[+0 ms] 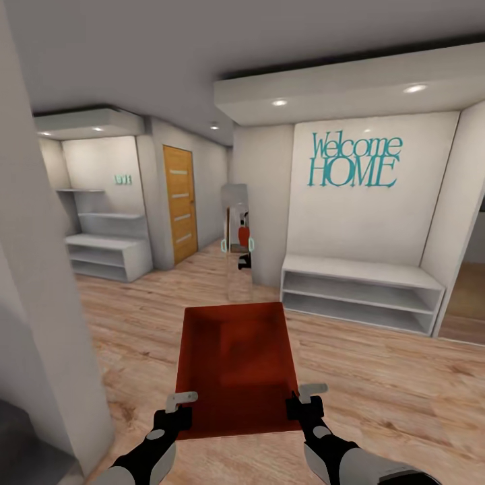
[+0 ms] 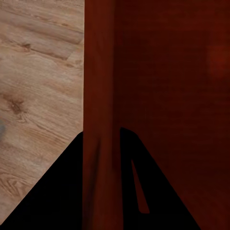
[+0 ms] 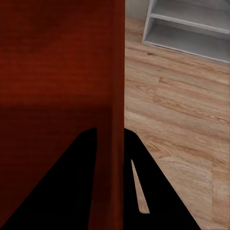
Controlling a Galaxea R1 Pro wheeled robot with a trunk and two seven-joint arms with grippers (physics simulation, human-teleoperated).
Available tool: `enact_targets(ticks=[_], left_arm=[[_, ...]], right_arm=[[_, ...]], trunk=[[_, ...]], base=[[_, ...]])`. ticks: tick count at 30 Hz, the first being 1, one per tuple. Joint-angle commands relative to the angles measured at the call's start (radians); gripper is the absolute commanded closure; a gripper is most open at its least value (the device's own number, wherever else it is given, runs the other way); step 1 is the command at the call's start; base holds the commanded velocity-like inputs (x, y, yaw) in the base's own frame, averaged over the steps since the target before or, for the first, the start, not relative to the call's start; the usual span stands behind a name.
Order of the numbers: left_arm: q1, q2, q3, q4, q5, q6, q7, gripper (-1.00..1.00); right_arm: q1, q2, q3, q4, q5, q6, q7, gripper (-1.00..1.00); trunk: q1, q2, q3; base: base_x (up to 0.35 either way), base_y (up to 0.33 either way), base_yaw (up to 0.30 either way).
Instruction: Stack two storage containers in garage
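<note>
I hold one orange-red storage container [image 1: 236,367] in front of me over the light wood plank floor [image 1: 377,397], its open top facing me. My left gripper [image 1: 180,404] is shut on its left wall [image 2: 100,96], one finger on each side. My right gripper [image 1: 303,397] is shut on its right wall [image 3: 110,72] in the same way. The other container is out of view, and so is the dark concrete garage floor.
An orange-wood door [image 1: 180,204] with pale stripes stands at the back left. A tall mirror [image 1: 238,242] leans straight ahead. A white shelf bench [image 1: 360,293] sits under a teal Welcome HOME sign [image 1: 353,160]. A white wall corner [image 1: 40,303] is close on my left.
</note>
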Motion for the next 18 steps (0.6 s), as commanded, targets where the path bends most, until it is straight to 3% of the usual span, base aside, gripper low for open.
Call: enact_targets(ticks=[1,18], left_arm=[[-0.001,0.019,-0.032,-0.003,0.002,-0.053,0.007,1.0],[-0.001,0.019,-0.032,-0.003,0.002,-0.053,0.007,1.0]], right_arm=[[-0.001,0.001,-0.047,0.003,0.025,0.004,-0.004,1.0],[-0.001,0.001,-0.047,0.003,0.025,0.004,-0.004,1.0]], trunk=[[0.001,-0.001,-0.002],[0.001,-0.001,-0.002]], base=[[0.322,0.0,0.0],[0.322,0.0,0.0]])
